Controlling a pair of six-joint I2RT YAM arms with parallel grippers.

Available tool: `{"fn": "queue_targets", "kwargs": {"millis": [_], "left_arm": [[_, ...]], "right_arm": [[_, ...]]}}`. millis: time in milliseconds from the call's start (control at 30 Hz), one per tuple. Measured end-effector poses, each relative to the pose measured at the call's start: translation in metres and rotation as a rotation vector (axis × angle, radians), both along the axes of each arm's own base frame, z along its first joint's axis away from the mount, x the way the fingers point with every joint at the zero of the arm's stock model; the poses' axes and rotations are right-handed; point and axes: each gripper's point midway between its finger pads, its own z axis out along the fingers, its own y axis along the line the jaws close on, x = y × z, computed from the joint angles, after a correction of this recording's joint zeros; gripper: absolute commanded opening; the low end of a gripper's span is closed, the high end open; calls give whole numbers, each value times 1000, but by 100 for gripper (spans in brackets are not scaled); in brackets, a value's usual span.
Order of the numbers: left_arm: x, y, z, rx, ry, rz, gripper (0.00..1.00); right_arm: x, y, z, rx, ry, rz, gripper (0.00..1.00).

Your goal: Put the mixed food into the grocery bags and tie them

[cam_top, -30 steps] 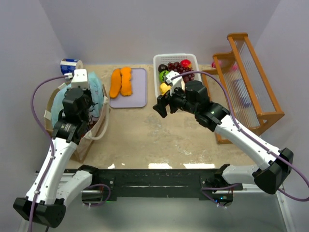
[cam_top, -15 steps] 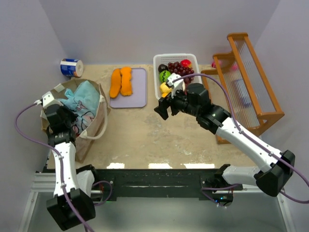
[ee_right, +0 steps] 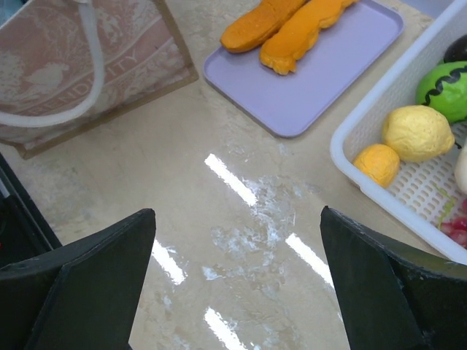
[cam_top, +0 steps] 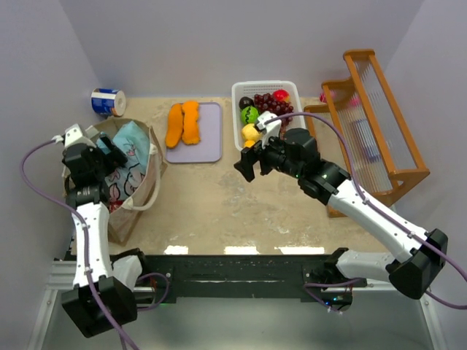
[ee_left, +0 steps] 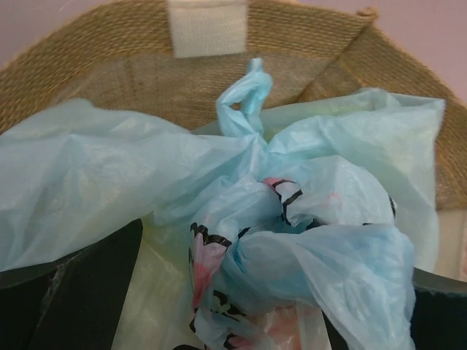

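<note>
The light-blue plastic bag [ee_left: 306, 219] with pink prints sits knotted inside the brown bag [ee_left: 109, 44]; its twisted top [ee_left: 244, 95] stands upright. My left gripper [ee_left: 277, 248] is open at the brown bag's left rim [cam_top: 109, 154], its fingers wide on either side of the blue plastic. Toy food lies in the white basket [ee_right: 365, 171]: a yellow piece [ee_right: 417, 131], an orange piece [ee_right: 377, 162], a green one [ee_right: 445, 87] and purple grapes [cam_top: 273, 100]. The right gripper [ee_right: 237, 211] [cam_top: 244, 162] hangs open over bare tabletop, just in front of the basket's near left corner, with nothing between its fingers.
A lilac board [cam_top: 195, 138] with two long orange slabs [cam_top: 182, 122] lies between bag and basket. A blue-and-white can [cam_top: 108, 101] lies at the back left. A wooden rack [cam_top: 372, 124] stands along the right side. The brown bag's white handle [ee_right: 80, 95] loops toward the table's middle.
My left arm has swung from above the bag to its left rim, and its gripper went from shut to open. The right gripper opened a little wider and barely moved.
</note>
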Motion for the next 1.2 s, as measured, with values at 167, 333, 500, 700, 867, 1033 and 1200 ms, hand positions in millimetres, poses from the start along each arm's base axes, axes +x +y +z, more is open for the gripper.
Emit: {"fn": "queue_targets", "kwargs": {"millis": [167, 333, 500, 700, 867, 1033, 1200], "left_arm": [[17, -33, 50, 111, -16, -92, 100], [32, -62, 131, 222, -142, -172, 100], [33, -114, 169, 287, -249, -361, 100], [13, -148, 186, 300, -373, -557, 100], [-8, -165, 191, 304, -447, -661, 100], [-9, -170, 192, 306, -465, -690, 100], [-4, -172, 181, 298, -439, -702, 100]], "right_arm": [[18, -9, -13, -21, 40, -115, 99], [51, -40, -27, -18, 111, -295, 99], [74, -87, -17, 20, 95, -491, 99], [56, -126, 19, 111, -44, -618, 99], [43, -148, 40, 182, -131, -682, 99], [45, -154, 40, 181, -143, -721, 99], [45, -156, 39, 179, -143, -733, 99]]}}
